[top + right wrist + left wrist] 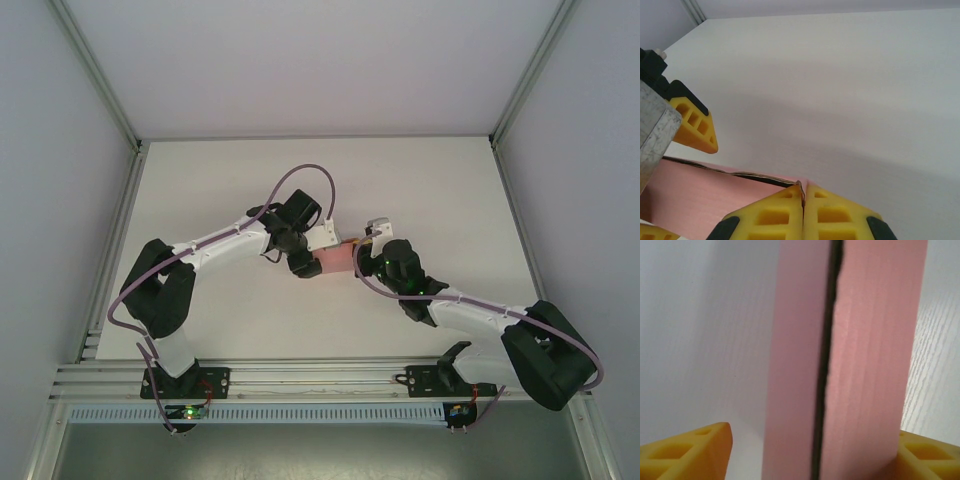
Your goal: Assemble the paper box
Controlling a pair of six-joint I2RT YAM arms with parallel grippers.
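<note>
White table (250, 180) with pale grey walls (60, 150) around it is the setting, and both arms reach from the bottom edge of the top view toward the centre. The pink paper box (336, 262) is there, between the left gripper (318, 252) and the right gripper (357, 258).

On the left wrist camera the paper box (870, 365) stands upright in the middle of the frame, with a dark seam running down it. The left gripper (810, 455) is released: its yellow fingers (690, 452) stand wide. The one at lower left is apart from the card, and the one at lower right is against the box edge.

On the right wrist camera the right gripper (803, 212) is clenched at the bottom centre. Its two tips are pressed together on a thin corner of the paper box (700, 192), which lies in the lower left.
</note>
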